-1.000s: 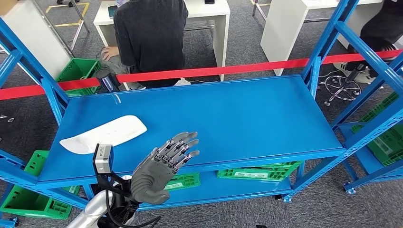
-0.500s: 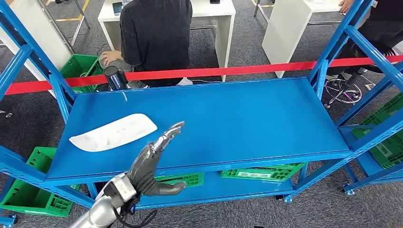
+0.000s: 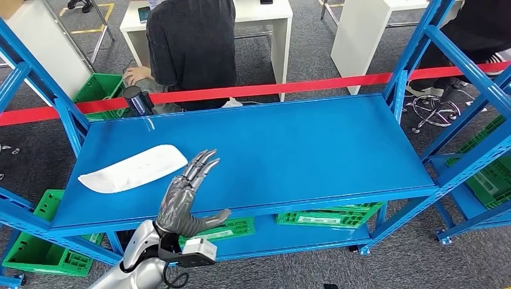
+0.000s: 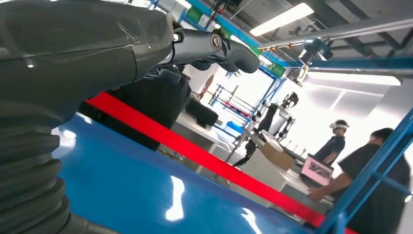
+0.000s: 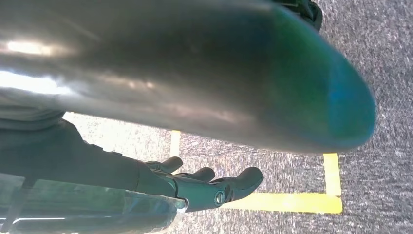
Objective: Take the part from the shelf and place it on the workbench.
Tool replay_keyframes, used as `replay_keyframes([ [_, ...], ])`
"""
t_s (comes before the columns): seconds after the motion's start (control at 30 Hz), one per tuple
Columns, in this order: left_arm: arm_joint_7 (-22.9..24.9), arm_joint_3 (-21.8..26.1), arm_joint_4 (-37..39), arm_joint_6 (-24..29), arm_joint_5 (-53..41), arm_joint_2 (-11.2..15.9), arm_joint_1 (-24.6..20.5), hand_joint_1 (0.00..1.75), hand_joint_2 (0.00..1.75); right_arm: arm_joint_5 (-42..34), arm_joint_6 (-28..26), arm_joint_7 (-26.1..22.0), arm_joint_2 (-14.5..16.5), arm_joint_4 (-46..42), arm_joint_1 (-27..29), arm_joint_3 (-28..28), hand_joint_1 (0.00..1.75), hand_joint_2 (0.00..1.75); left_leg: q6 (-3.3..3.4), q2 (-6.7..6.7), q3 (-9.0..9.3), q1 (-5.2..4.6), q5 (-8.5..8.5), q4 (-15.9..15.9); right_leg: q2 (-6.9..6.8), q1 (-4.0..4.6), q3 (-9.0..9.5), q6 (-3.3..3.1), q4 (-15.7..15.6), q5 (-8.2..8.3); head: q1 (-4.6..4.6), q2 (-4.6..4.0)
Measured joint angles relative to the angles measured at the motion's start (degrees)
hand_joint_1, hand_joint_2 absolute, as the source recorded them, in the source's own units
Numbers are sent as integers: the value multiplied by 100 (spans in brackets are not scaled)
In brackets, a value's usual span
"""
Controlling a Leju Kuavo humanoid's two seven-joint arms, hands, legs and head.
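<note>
Head view: left hand [image 3: 184, 198] wide, empty, over blue shelf [image 3: 301, 150]. White part [image 3: 132, 168] lies at its ten o'clock, near. We should swing there, grasp near edge flat.

Right hand [image 5: 195, 187] hangs spread, empty.

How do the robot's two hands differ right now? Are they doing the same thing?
The left hand is raised over the blue shelf, close to the white part; the right hand hangs low over grey carpet with yellow floor tape. The left hand's fingers point forward along the shelf, thumb splayed sideways; the right hand's fingers point down toward the floor. Both are open and hold nothing.
</note>
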Motion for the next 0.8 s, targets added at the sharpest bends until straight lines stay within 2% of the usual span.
replay_keyframes([
  [0.07,180,-46,118,-2,-300,20,-118,0,175,-2,-20,1,25,0,-20,6,0,0,78,1,346,-32,214,-688,3,22,-6,22,-1,10,3,0],
  [0.1,262,-63,174,-6,-418,28,-163,0,175,-2,-28,2,37,0,-29,8,0,0,104,1,406,-53,219,-821,3,23,-18,39,-4,19,4,0],
  [0.17,381,-94,269,-16,-560,43,-219,0,175,-2,-37,8,59,0,-39,10,0,0,148,4,428,-79,224,-881,1,24,-29,93,-29,44,2,0],
  [0.23,427,-129,337,-21,-610,54,-265,0,175,-1,-41,17,65,0,-42,13,0,0,209,18,489,-64,296,-989,-6,29,-85,123,62,-12,8,0],
  [0.27,432,-143,361,-21,-620,54,-290,0,175,-1,-43,22,63,0,-46,13,0,0,237,26,518,-52,332,-1040,-9,35,-181,116,260,-112,12,0],
  [0.33,443,-168,415,-27,-634,50,-319,0,175,-2,-44,33,59,0,-51,14,0,0,262,34,513,-51,357,-1063,-11,32,-533,83,993,-419,14,0],
  [0.37,471,-180,443,-44,-647,49,-321,0,175,-2,-44,38,57,0,-49,14,0,0,262,35,507,-57,357,-1060,-11,30,-717,87,1367,-540,14,0],
  [0.4,518,-194,474,-78,-673,49,-321,0,175,-3,-45,43,55,1,-45,14,0,0,261,33,505,-63,356,-1056,-12,27,-828,112,1588,-589,13,0],
  [0.43,586,-209,505,-131,-709,49,-324,0,175,-3,-45,46,51,1,-41,14,0,0,258,30,505,-66,354,-1050,-12,22,-825,158,1572,-543,13,0],
  [0.47,674,-221,537,-196,-752,48,-330,0,175,-4,-46,49,46,2,-41,14,0,0,250,24,507,-66,347,-1039,-14,13,-698,213,1301,-411,14,0],
  [0.5,762,-229,572,-262,-798,45,-345,0,175,-5,-46,51,40,2,-45,14,0,0,235,17,505,-66,335,-1017,-19,4,-487,264,868,-239,14,0],
  [0.53,848,-236,615,-322,-843,39,-367,0,175,-7,-46,53,35,2,-53,14,0,0,210,9,495,-76,315,-986,-24,3,-285,278,465,-100,14,0],
  [0.57,922,-240,667,-374,-887,33,-397,0,175,-10,-46,56,31,2,-62,14,0,0,183,5,478,-88,293,-951,-26,2,-141,259,168,-4,12,0],
  [0.6,980,-243,724,-416,-927,26,-430,0,175,-12,-46,60,31,2,-67,14,0,0,158,2,460,-98,278,-925,-27,10,-68,220,15,38,10,0],
  [0.63,1027,-246,786,-450,-968,21,-458,0,175,-15,-46,64,31,2,-70,14,0,0,139,2,445,-106,269,-910,-24,23,-61,168,-8,40,8,0],
  [0.7,1099,-247,908,-489,-1051,15,-504,0,175,-20,-46,73,31,2,-69,14,0,0,108,4,423,-89,248,-884,-16,10,-62,104,-24,59,8,0],
  [0.77,1218,-238,1060,-507,-1206,9,-569,0,175,-25,-44,88,25,3,-82,14,0,0,40,4,307,-61,74,-637,-9,-22,-55,63,-38,73,2,0],
  [0.8,1304,-231,1142,-520,-1312,3,-603,0,175,-26,-43,99,24,4,-92,14,0,0,-1,4,176,-42,-87,-360,-8,-27,-54,49,-40,74,-1,0],
])
